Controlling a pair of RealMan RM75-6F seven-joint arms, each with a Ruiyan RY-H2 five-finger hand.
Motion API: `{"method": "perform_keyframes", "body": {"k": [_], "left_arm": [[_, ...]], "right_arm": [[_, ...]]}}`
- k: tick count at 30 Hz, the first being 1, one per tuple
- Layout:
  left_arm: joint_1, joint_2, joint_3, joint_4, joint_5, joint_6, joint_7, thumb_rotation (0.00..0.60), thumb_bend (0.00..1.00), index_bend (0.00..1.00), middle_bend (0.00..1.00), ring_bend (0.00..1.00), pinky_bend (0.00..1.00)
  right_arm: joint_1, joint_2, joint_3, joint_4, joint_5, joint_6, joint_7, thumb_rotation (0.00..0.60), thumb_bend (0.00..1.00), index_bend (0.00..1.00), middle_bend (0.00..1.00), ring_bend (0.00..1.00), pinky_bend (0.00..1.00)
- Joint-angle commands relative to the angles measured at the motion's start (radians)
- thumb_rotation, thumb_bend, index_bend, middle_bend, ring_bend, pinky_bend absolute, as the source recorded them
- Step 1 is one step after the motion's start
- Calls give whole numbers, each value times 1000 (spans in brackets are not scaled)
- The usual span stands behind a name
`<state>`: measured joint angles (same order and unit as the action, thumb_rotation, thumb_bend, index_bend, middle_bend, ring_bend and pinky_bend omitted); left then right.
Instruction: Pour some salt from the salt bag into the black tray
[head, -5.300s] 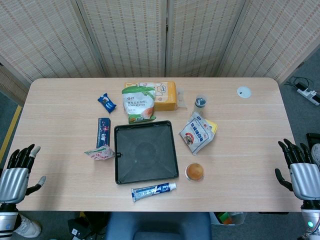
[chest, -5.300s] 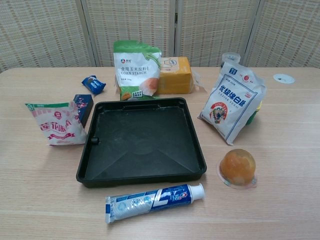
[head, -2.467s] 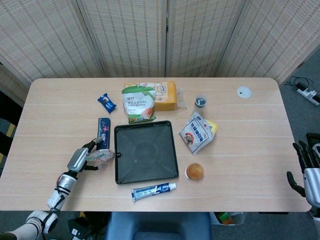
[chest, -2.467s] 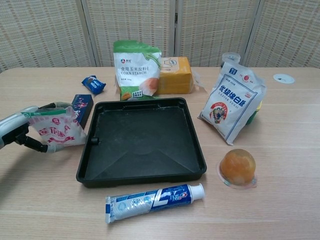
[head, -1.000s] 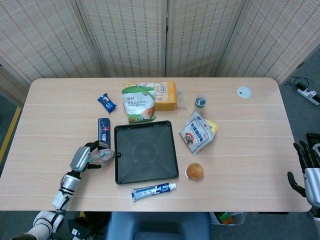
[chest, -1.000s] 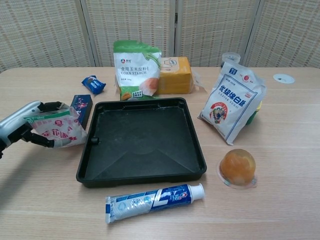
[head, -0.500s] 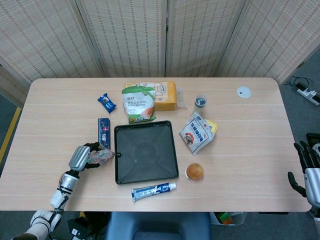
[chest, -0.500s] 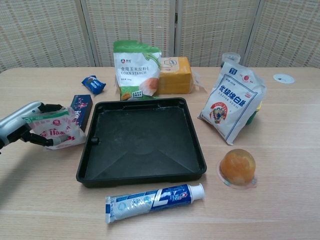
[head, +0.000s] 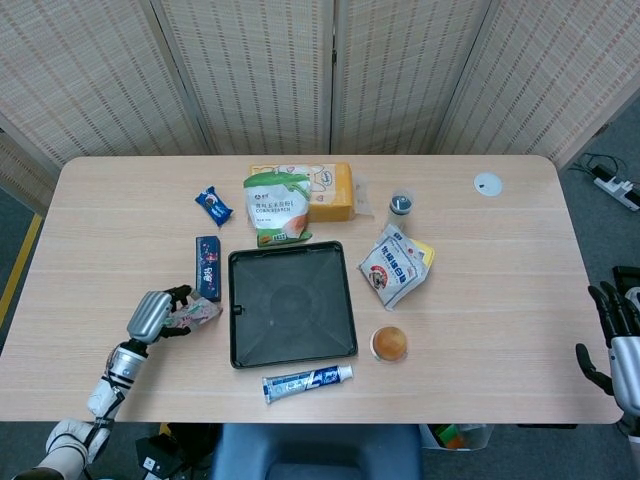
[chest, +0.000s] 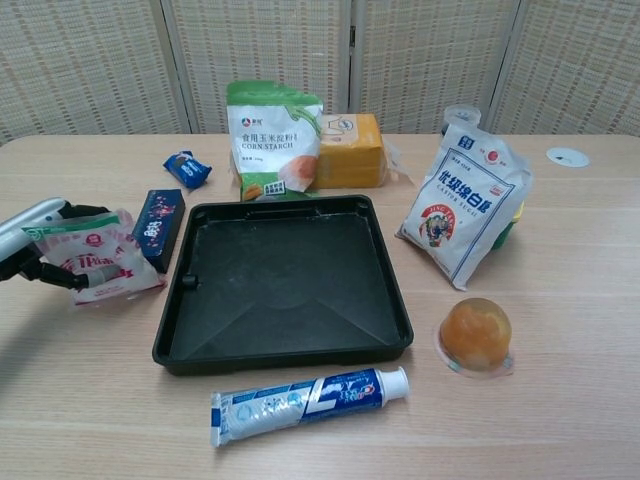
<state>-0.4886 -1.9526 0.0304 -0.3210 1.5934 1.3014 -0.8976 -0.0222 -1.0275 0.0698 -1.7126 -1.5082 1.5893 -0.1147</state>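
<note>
One left robot hand clasps the salt bag — black tray bare — right robot hand spread.

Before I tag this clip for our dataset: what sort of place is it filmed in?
Probably a lab or test room staged for robot work, not a real kitchen: a plain wooden table stands before woven folding screens, groceries are laid out around a black tray, and a power strip lies on the floor.
</note>
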Motion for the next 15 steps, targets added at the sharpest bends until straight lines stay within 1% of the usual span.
{"method": "perform_keyframes", "body": {"k": [1, 7, 10, 13, 15], "left_arm": [[-1, 26, 12, -12, 13, 13, -3, 600, 704, 601, 702, 709, 698], [-22, 108, 38, -47, 52, 58, 30, 600, 715, 612, 715, 724, 730], [-49, 170, 49, -91, 74, 76, 69, 600, 715, 613, 718, 725, 733], [-83, 246, 56, -172, 94, 76, 131, 600, 715, 608, 721, 727, 733], [-110, 301, 53, -251, 105, 78, 202, 600, 715, 605, 723, 731, 734]], "right_arm": [[0, -1, 0, 0, -2, 1, 1, 600, 421, 41, 75, 134, 37], [0, -1, -1, 0, -15, 8, 3, 600, 420, 41, 75, 133, 37], [3, -1, -1, 2, -20, 7, 5, 600, 421, 41, 75, 135, 37], [7, -1, -1, 5, -27, 4, 7, 600, 421, 41, 75, 135, 37], [11, 2, 0, 6, -33, 2, 9, 600, 420, 41, 75, 135, 37]]}}
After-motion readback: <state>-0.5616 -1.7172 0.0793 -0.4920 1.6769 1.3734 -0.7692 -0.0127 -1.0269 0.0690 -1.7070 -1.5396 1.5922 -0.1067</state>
